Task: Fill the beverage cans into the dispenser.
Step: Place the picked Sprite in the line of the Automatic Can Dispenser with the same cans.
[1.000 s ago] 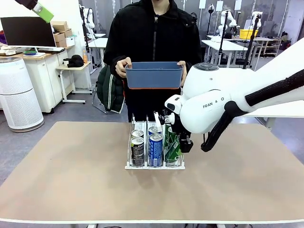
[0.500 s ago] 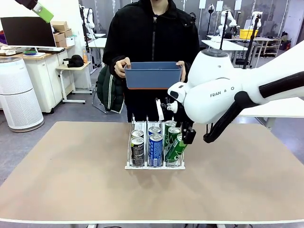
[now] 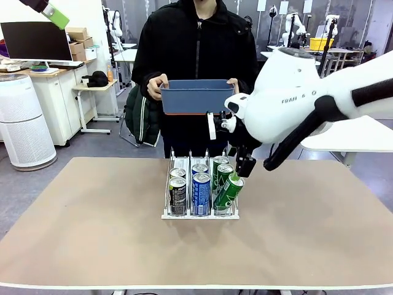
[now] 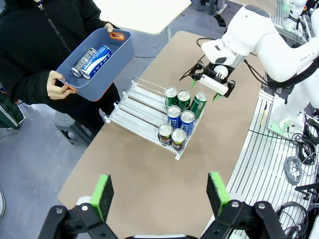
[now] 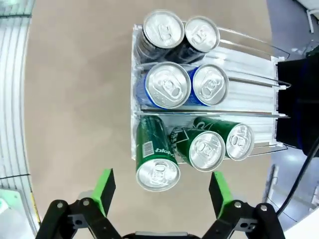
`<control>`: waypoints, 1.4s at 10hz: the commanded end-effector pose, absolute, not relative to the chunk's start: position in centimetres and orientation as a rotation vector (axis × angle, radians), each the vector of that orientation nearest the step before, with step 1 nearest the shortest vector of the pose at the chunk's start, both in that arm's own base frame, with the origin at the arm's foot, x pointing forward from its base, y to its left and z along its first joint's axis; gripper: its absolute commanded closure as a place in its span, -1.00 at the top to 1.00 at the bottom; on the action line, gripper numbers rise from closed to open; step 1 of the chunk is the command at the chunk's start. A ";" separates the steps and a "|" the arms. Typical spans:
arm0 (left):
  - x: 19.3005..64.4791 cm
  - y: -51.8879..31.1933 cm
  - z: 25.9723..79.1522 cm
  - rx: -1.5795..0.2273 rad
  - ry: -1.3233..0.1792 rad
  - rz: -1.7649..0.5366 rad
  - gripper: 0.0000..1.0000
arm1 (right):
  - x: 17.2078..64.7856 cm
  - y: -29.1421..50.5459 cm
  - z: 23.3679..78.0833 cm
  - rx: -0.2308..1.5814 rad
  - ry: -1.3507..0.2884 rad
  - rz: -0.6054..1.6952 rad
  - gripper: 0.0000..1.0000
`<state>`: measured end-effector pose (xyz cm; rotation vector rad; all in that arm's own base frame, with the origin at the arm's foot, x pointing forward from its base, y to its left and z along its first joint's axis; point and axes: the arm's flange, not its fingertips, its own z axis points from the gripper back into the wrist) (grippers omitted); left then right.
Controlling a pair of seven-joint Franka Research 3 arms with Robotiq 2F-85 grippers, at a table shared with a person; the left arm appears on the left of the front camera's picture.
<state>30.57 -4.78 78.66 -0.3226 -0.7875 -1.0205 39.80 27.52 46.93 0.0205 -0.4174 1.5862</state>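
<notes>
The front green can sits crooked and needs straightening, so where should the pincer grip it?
Take the leaning green can around its upper body, just under the silver top, coming from above along its tilt. The top leans out past the dispenser's right side, clear of the other cans, while its base is down in the lane.

We find the room bright and evenly lit, with soft white light falling from overhead. Shadows on the counter (image 3: pixel 92 233) are faint and blurred at the edges, the darkest sitting under the cans (image 3: pixel 202 190) just below the right gripper (image 3: pixel 241 169). Ahead of that gripper in its wrist view, the silver can tops (image 5: pixel 167 89) catch mild glare. Both wrist views bow lines toward their edges. The front view is crisp nearby, and we see it soften a little far beyond the gripper.
</notes>
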 end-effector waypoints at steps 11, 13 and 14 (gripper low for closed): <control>30.6 -4.7 78.5 -0.316 -0.788 -1.018 1.00 | 38.3 25.1 51.2 0.142 -0.434 1.510 1.00; 30.6 -4.7 78.5 -0.316 -0.788 -1.018 1.00 | 38.3 25.1 51.2 0.142 -0.434 1.510 1.00; 30.6 -4.7 78.5 -0.316 -0.788 -1.018 1.00 | 38.3 25.1 51.2 0.142 -0.434 1.510 1.00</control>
